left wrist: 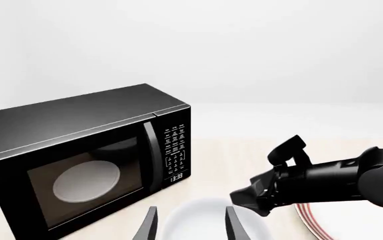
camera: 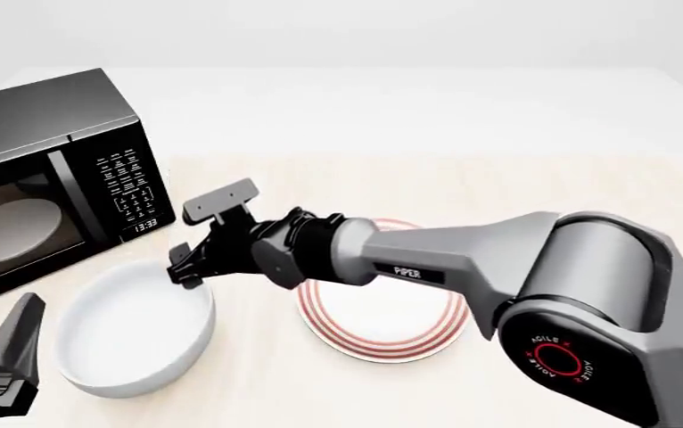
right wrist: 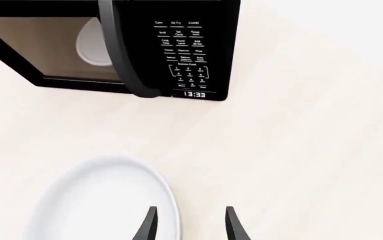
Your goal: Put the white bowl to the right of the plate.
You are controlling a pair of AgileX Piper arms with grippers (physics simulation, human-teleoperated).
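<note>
A black microwave point(camera: 50, 178) stands on the pale wooden table point(camera: 461, 192) at about ten o'clock in the front view, its door closed. Through the door window shows a dull grey-white disc point(camera: 6, 228), and at the door's three o'clock side runs a keypad panel point(camera: 125, 185) whose small display point(right wrist: 194, 94) reads 13:33. A curved black handle point(right wrist: 121, 55) runs down the door just beside the panel.
</note>
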